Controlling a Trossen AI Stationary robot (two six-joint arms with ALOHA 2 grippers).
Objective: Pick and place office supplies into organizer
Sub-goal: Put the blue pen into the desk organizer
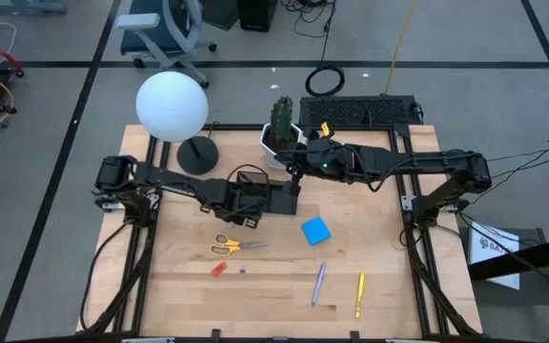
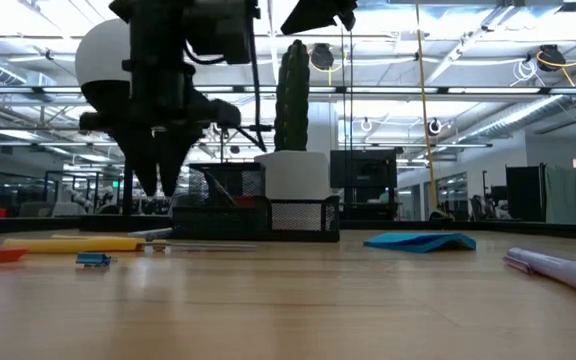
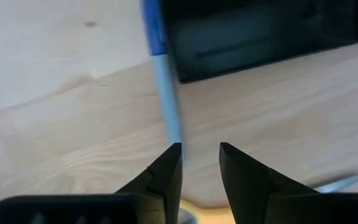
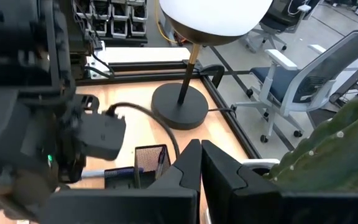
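The black mesh organizer (image 1: 276, 198) stands mid-table, in front of the cactus pot. My left gripper (image 3: 199, 146) points down just beside it toward the table's left, open, with bare wood in the gap. A blue pen (image 3: 163, 81) runs from the organizer's corner to one fingertip. On the table nearer the front lie yellow-handled scissors (image 1: 229, 246), a blue sticky-note pad (image 1: 316, 231), a purple pen (image 1: 319, 283), a yellow pen (image 1: 359, 293) and a red-orange piece (image 1: 218, 270). My right gripper (image 4: 201, 149) hangs shut, high up by the cactus. My left gripper has one fingertip (image 3: 173, 155) right at the pale end of the blue pen (image 3: 174, 134), which lies outside the gap. Whether the finger touches the pen I cannot tell.
A white globe lamp (image 1: 172, 105) with a round black base (image 1: 198, 154) stands far left. The cactus in its white pot (image 1: 281, 129) is right behind the organizer, and a black keyboard (image 1: 370, 110) lies past the far edge. Bare wood shows along the front left.
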